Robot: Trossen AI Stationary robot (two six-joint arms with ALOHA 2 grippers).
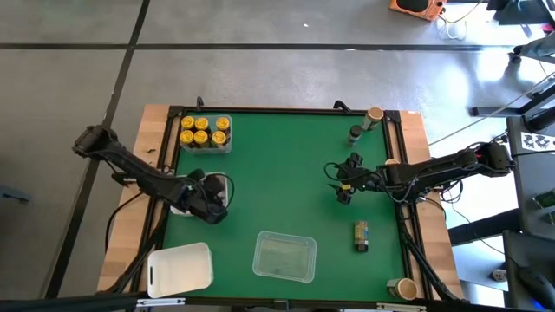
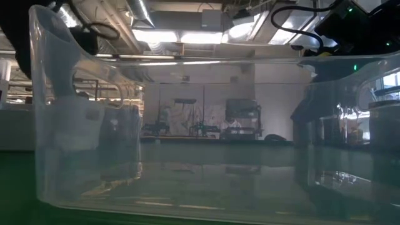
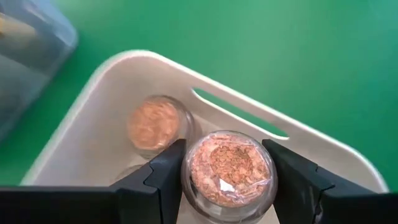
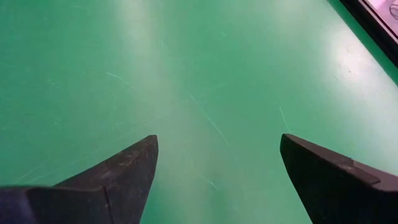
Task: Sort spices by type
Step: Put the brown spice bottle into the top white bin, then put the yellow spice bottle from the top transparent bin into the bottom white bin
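The left claw (image 3: 227, 180) is clenched on a spice jar (image 3: 229, 169) of orange-tan flakes, one dark finger on each side of its round body, and the jar stands upright between them, its long axis pointing straight down into the white tray (image 3: 93, 140) below. In that same tray, just beside the held jar, sits a second jar (image 3: 154, 122) with the same orange-tan fill, so in my judgement this is a drop-off: the move ahead turns on the jar going straight down next to its match, and the left arm is plainly the one to do it. From above, the left claw (image 1: 206, 198) hovers over this tray at the left edge of the green bench (image 1: 286, 173). Farther off, the clear tray of yellow-lidded jars (image 1: 205, 133) sits at the far left corner. The right claw (image 1: 344, 184) hangs released, fingers spread wide over bare green mat right of centre, holding nothing. Its nearest candidates are a dark-lidded jar (image 1: 355, 133) standing at the far right and a jar lying on its side (image 1: 361, 235) nearer, long axis running near to far. An empty clear tray (image 1: 284, 256) waits at the near middle. No label or writing can be read anywhere.
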